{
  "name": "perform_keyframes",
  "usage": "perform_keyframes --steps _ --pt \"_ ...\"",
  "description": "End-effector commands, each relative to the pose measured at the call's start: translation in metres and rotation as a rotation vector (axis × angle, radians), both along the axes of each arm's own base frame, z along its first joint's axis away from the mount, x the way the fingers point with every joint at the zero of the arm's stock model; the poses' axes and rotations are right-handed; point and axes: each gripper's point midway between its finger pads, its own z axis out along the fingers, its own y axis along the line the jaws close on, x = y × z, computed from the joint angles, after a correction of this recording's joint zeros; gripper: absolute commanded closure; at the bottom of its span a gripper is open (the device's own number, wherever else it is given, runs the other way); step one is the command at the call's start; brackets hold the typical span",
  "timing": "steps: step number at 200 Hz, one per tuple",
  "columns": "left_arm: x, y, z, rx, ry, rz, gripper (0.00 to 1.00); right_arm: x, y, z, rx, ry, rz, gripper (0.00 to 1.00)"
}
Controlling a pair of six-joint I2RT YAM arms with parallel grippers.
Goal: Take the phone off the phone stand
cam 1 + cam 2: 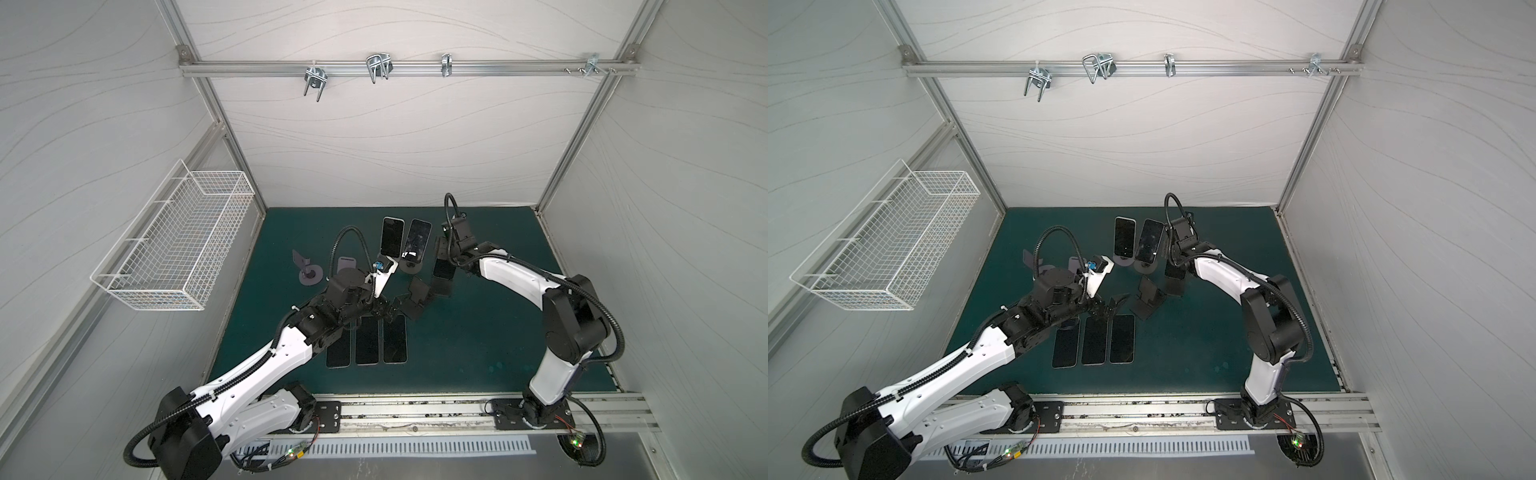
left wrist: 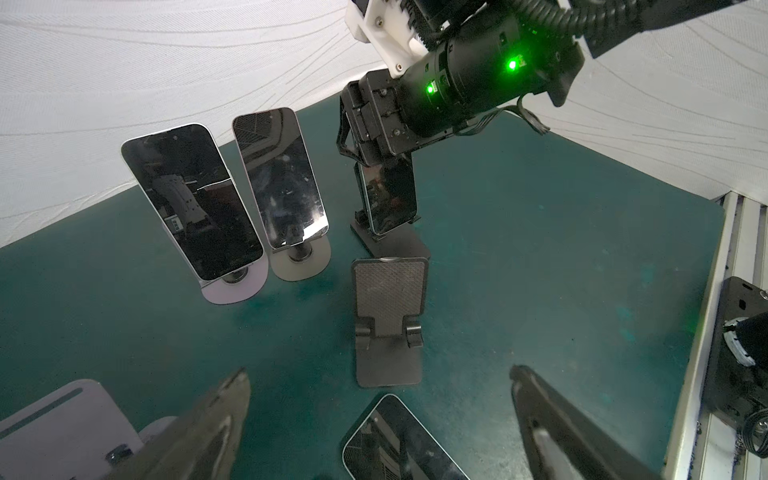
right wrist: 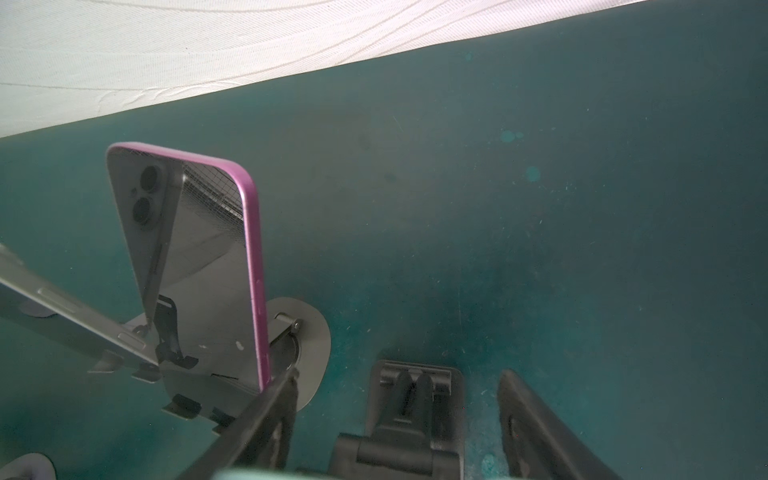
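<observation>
A dark-screened phone (image 2: 390, 199) stands upright on a black folding stand (image 2: 399, 249) at the mat's middle right, seen in both top views (image 1: 444, 270) (image 1: 1173, 272). My right gripper (image 1: 440, 253) (image 3: 399, 374) has come down over the phone's top, one finger on each side. The stand's back (image 3: 415, 399) shows between the fingers. Whether the pads press the phone's edges is hidden. My left gripper (image 2: 380, 374) (image 1: 388, 309) hangs open and empty above the phones lying flat near the front.
Two more phones (image 1: 392, 237) (image 1: 417, 241) lean on round-based stands close to the left of the right gripper. An empty black stand (image 1: 415, 297), empty grey stands (image 1: 309, 270) and three flat phones (image 1: 368, 340) lie nearby. A wire basket (image 1: 174, 241) hangs on the left wall.
</observation>
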Motion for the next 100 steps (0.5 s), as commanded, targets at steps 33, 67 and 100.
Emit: perform_keyframes --steps 33,67,100 --pt "0.008 -0.001 0.035 -0.057 -0.088 0.017 0.01 -0.003 -0.003 -0.001 0.006 -0.002 0.011 0.29" --pt "0.008 0.000 0.037 -0.061 -0.093 0.020 0.01 -0.004 -0.002 0.004 0.005 -0.012 0.027 0.30" --pt "0.008 0.001 0.037 -0.060 -0.095 0.022 0.01 -0.005 -0.001 0.011 -0.013 -0.021 0.055 0.32"
